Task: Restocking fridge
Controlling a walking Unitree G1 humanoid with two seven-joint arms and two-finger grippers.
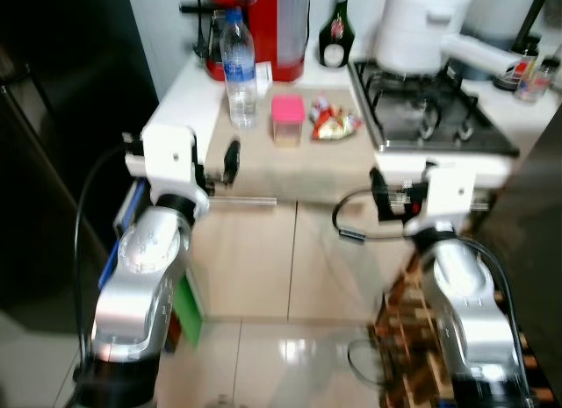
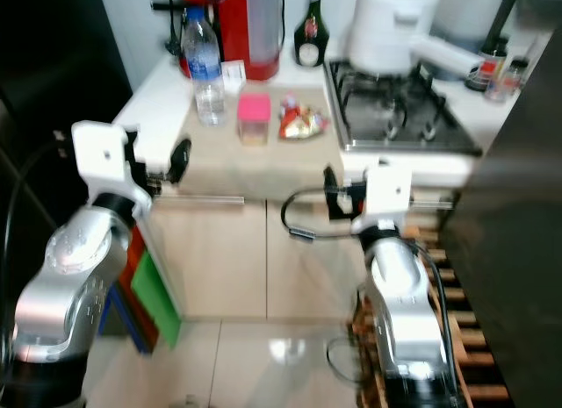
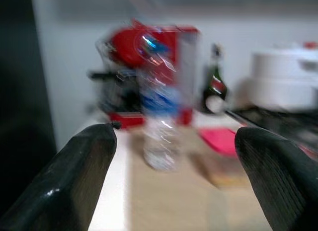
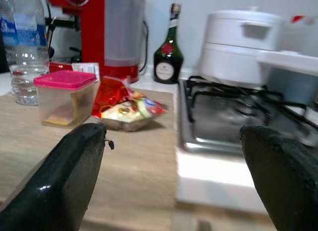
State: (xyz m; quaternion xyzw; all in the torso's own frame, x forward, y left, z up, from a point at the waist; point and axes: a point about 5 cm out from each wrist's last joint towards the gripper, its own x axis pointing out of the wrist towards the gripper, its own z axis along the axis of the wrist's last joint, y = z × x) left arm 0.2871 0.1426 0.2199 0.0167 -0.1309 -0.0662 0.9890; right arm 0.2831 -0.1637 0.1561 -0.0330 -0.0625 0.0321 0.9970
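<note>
Both open, empty pincers, left pincer (image 3: 171, 179) and right pincer (image 4: 174, 179), are facing the desk (image 1: 263, 162), where the water bottle (image 1: 239, 70), pink-lidded tub (image 1: 287, 118) and snack packet (image 1: 334, 123) are all waiting, nothing restocked yet.

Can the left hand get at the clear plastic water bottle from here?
Probably yes: the left hand is open at the counter edge, facing the clear plastic water bottle, with bare mat between them.
</note>
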